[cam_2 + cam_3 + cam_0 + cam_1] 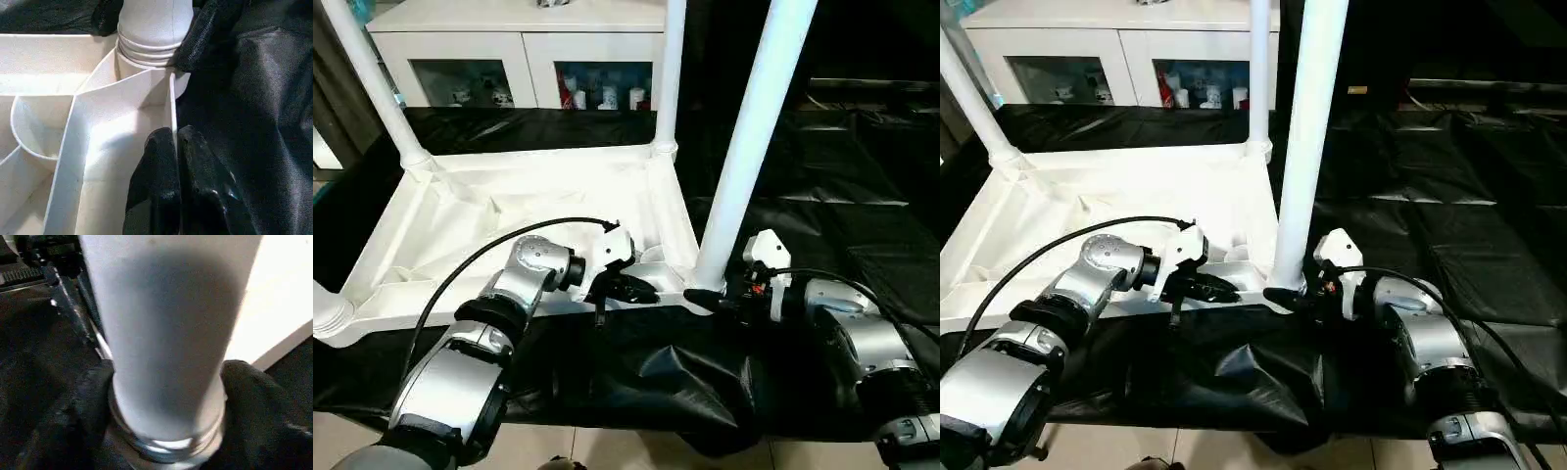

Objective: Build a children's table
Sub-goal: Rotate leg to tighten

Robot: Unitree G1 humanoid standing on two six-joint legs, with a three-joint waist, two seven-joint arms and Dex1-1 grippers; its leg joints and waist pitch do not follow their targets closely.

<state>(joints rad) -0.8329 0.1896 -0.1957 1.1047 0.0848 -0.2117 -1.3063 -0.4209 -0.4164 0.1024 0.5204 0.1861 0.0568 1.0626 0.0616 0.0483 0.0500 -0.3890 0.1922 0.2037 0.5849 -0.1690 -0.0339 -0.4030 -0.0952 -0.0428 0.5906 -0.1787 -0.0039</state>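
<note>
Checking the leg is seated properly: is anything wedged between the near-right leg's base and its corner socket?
Nothing visible. The white tapered plastic leg stands upright, its ringed base in the upturned white tabletop's corner socket, with the right claw around it just above.

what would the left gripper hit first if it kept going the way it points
Probably the base of the near white tapered plastic leg in its corner socket, where the right gripper sits; the left gripper points along the white ribbed tabletop's rim wall toward it.

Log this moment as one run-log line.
stage: fitting near-right leg into its corner socket | right gripper: fingers around the leg's base | left gripper: shut on table top rim | other legs: three standing
</note>
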